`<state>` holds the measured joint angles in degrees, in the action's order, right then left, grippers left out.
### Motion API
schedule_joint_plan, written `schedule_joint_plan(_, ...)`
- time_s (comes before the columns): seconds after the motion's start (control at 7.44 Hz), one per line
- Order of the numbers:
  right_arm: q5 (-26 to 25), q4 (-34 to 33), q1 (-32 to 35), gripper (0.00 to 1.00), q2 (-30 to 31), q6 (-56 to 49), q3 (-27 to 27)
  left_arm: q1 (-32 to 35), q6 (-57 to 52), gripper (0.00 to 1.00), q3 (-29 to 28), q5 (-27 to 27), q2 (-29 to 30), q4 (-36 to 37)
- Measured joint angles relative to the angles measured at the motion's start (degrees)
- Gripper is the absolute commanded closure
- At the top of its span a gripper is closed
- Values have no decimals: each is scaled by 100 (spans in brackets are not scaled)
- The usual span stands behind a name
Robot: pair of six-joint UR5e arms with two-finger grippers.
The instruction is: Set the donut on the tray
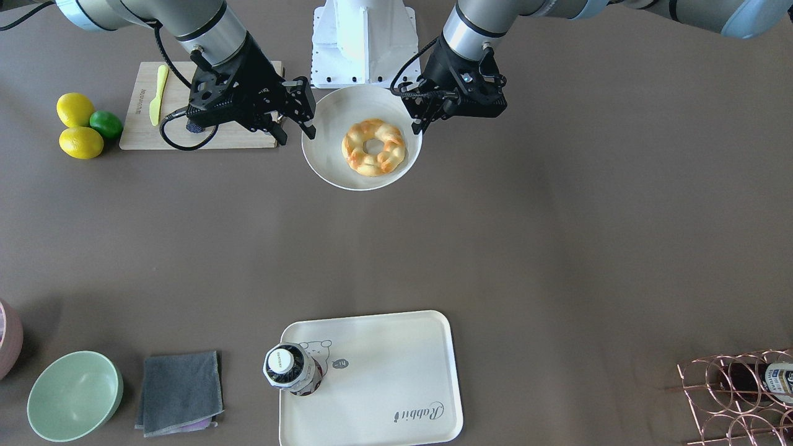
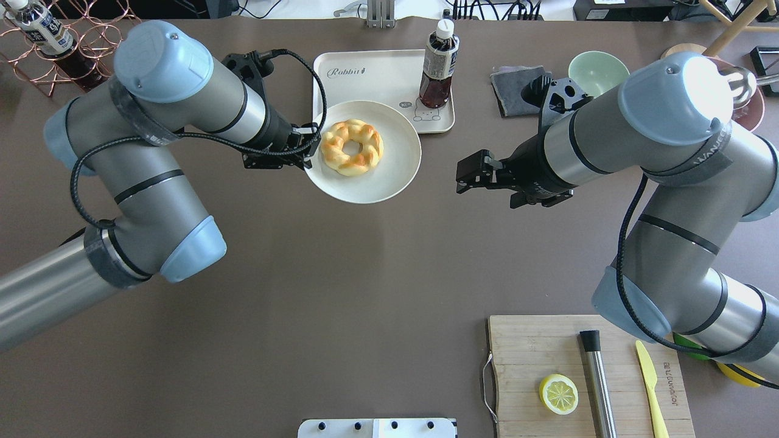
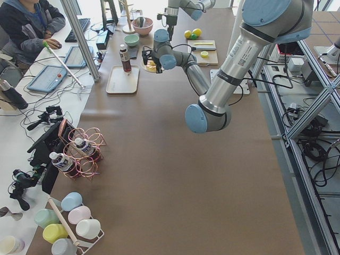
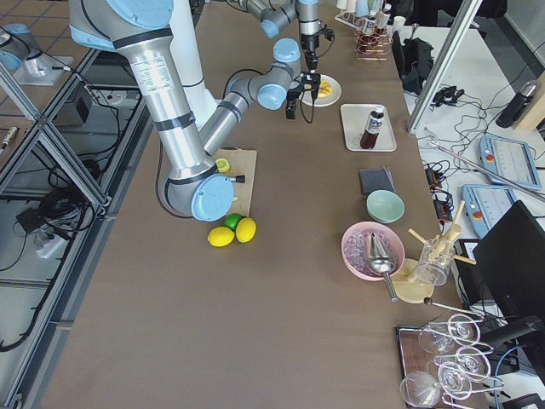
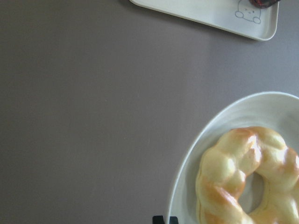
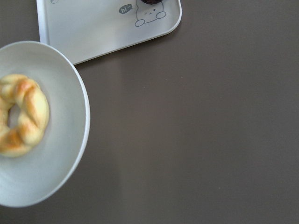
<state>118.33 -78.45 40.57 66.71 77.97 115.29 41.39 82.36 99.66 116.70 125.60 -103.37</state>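
Donut: the braided golden-yellow ring donut [image 1: 373, 147] is seen on the round white plate [image 1: 328, 118], well apart from the cream-white rounded-rectangle tray [image 1: 396, 365].
Left claw [image 1: 416, 111]: closed narrow on the plate's rim; the plate is judged raised off the bench [image 1: 557, 248].
Right claw [image 1: 295, 124]: held wide, empty.
Remaining: the whole placement.

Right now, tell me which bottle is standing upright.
The white-capped bottle on the Rabbit tray: it stands upright, while the bottles in the copper wire rack lie on their sides.

tray [image 2: 383, 82] reads "rabbit", "hi" (in speech bubble [image 1: 340, 363])
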Motion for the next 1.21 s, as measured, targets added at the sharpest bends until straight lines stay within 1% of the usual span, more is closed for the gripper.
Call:
schedule_joint_plan(0.13, 9, 10, 35, 0, 170, -51, -2, 232, 6, 100, -788, 1, 194, -548)
schedule_joint_plan(0.4, 13, 59, 91, 0, 490, -359, -3, 568, 168, 100, -2287, -45, 744, -1237)
schedule_joint_plan(0.67, 11, 86, 120, 0, 772, -678, -11, 633, 811, 100, -3826, -459, 1394, -2117)
schedule_joint_plan(0.81, 9, 90, 137, 0, 875, -856, -18, 583, 1039, 100, -4404, -688, 1691, -2395)
schedule_joint_plan(0.94, 7, 92, 147, 0, 956, -960, -22, 537, 1148, 100, -4808, -827, 1849, -2641)
schedule_joint_plan(1.07, 5, 93, 150, 0, 998, -1006, -33, 509, 1191, 100, -5082, -897, 1927, -2862)
schedule_joint_plan(1.21, -7, 93, 152, 0, 1029, -1030, -43, 481, 1205, 100, -5238, -955, 1988, -3005)
